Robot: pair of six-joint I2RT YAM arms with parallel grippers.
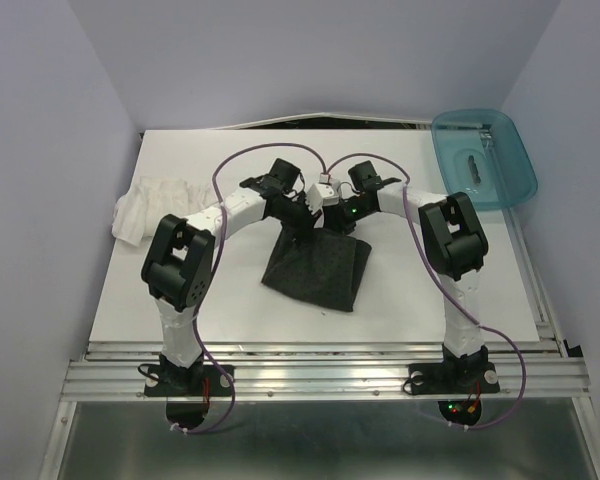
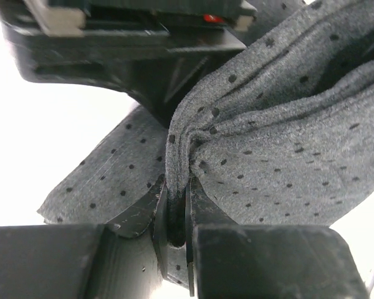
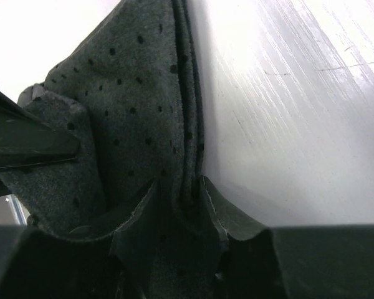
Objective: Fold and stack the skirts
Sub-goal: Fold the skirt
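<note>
Folding barely begun: left pincer [image 2: 176, 200] and right pincer [image 3: 177, 200] clamp raised edge of charcoal skirt [image 1: 320, 268]; white skirt [image 1: 152, 205] lies crumpled, nothing stacked.

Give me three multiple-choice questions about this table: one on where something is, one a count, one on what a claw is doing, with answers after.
1. Where does the white skirt lie?
A) on the left side of the table
B) at the far right corner
C) hanging off the near edge

2. How many skirts are in view?
A) one
B) two
C) four

3. What is the left claw doing?
A) standing open over bare table
B) clamping the dark dotted skirt
C) gripping the white skirt

Answers: 1 A, it sits bunched at the left. 2 B, one white and one dark. 3 B, dotted cloth is pinched between its fingers, as it is in the right claw.
</note>
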